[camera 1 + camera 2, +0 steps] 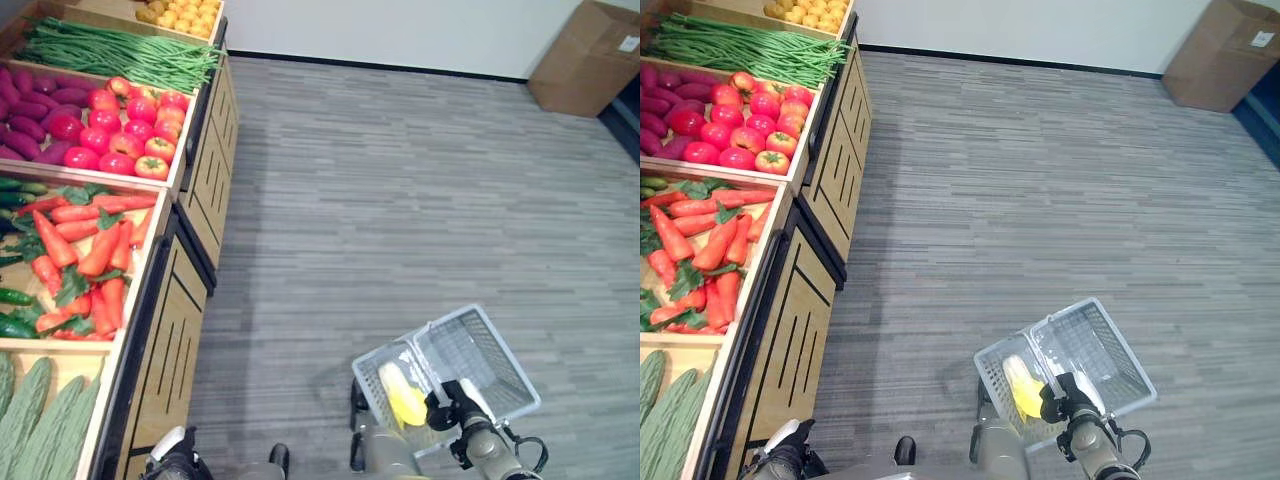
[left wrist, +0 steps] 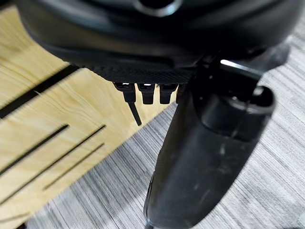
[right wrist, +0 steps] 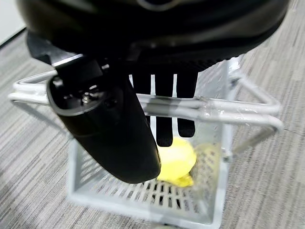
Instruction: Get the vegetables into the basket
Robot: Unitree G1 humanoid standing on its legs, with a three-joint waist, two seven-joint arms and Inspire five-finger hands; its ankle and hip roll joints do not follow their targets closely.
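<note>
R hand (image 3: 164,102) is carrying basket (image 1: 500,355) by handles, fingers hooked; one yellow veg (image 1: 403,393) lying inside. Carrots (image 1: 85,250), tomatoes (image 1: 125,130) waiting on shelf. L hand (image 2: 209,143): can't tell.

My right robot hand (image 3: 157,90) lies over the handles of the basket (image 3: 143,200), and its dark bulk and thumb cover much of the yellow vegetable (image 3: 178,160) beneath; I cannot tell what kind it is. My left robot hand (image 2: 200,157) shows close against the wooden stand (image 2: 43,129), its fingers too cut off to read. The picture's edge crops the purple vegetables (image 1: 30,110), the cucumbers (image 1: 14,300), the bitter gourds (image 1: 40,415) and the cardboard box (image 1: 590,55).
</note>
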